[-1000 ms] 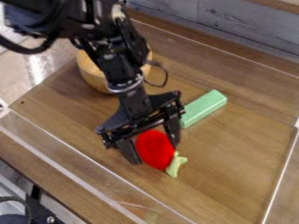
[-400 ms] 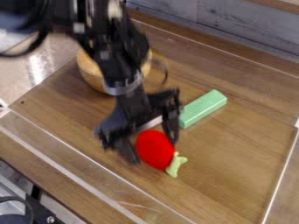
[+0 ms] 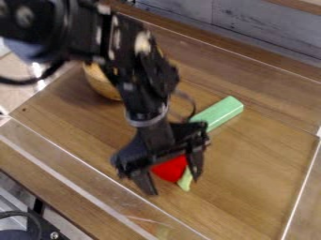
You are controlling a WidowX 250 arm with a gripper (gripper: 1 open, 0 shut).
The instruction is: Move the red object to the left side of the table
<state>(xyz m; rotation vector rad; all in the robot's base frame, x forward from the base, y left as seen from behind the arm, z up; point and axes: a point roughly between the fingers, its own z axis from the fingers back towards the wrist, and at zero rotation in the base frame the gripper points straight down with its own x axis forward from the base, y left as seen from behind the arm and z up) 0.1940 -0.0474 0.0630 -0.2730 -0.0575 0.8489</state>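
Note:
The red object (image 3: 172, 170), a small rounded red toy with a pale green stem (image 3: 187, 182), lies on the brown wooden table (image 3: 75, 127) right of centre, near the front. My black gripper (image 3: 167, 173) points steeply down over it and is open, with one finger on each side of the toy. The fingers do not look pressed against it. The gripper body hides the toy's upper part.
A light green rectangular block (image 3: 217, 115) lies just behind the gripper to the right. A wooden bowl (image 3: 98, 82) stands at the back left, partly hidden by the arm. Low clear acrylic walls (image 3: 75, 183) edge the table.
The gripper has shifted toward the front right and rolled a little, now covering more of the red toy. The toy, the block and the bowl have stayed put.

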